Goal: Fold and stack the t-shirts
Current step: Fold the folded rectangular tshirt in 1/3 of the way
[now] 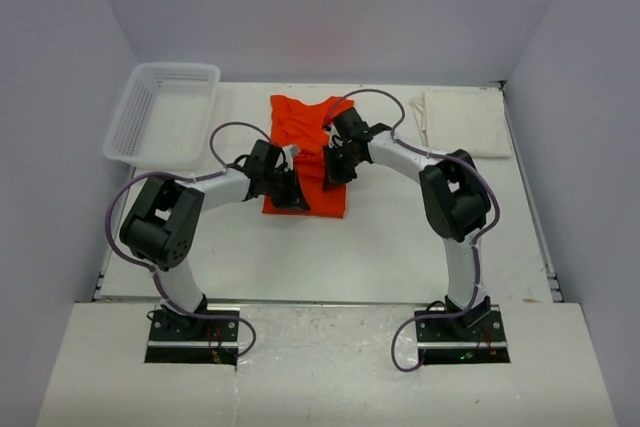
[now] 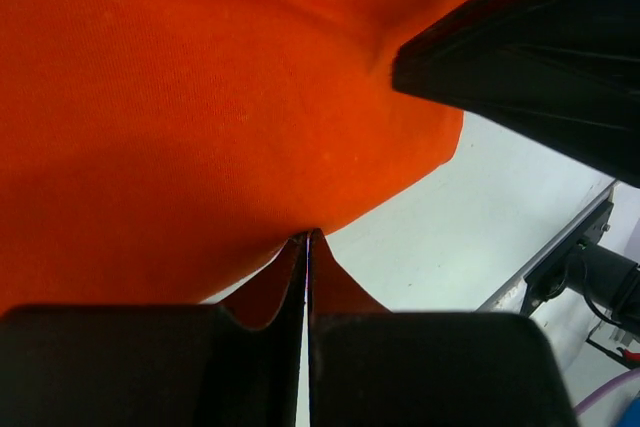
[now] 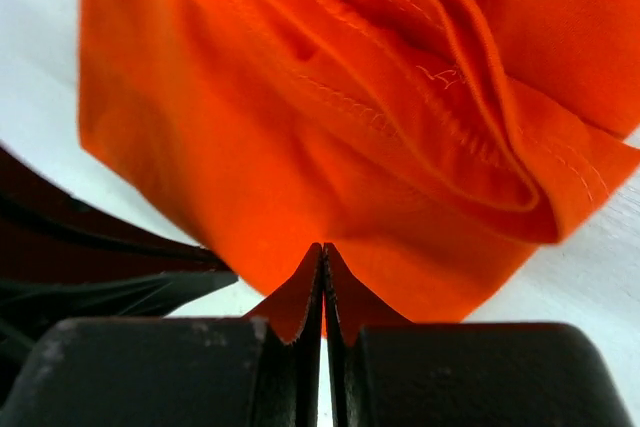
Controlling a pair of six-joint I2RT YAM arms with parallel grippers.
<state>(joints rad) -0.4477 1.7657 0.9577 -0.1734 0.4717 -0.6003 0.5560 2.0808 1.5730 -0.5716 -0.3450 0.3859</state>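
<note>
White plastic lattice, the basket point(image 1: 170, 67) sits at the far left of the table point(image 1: 380, 247), apart from the work. Right of it, the left gripper point(image 2: 307, 245) is pressed flat together, empty, over the orange-red t-shirt point(image 1: 300, 122), at the garment's near edge in mid-table. The right gripper point(image 3: 323, 257) is just beside it, its jaws likewise shut and empty. The cream-white t-shirt point(image 1: 462, 122) lies folded at the far right, well apart.

The two claws work very near each other, so the wrists could knock together if their paths cross. Neither holds any of the hem. If they grip it, an uneven pull could let one side slip out and skew the fold. The right wrist view shows bunched ridges and seams, which could get trapped inside and leave a lump.

From above, the grippers cover part of the shirt's middle, but its near corners can be seen. A pinch here may take more than one layer, though the close views are too tight to say.
</note>
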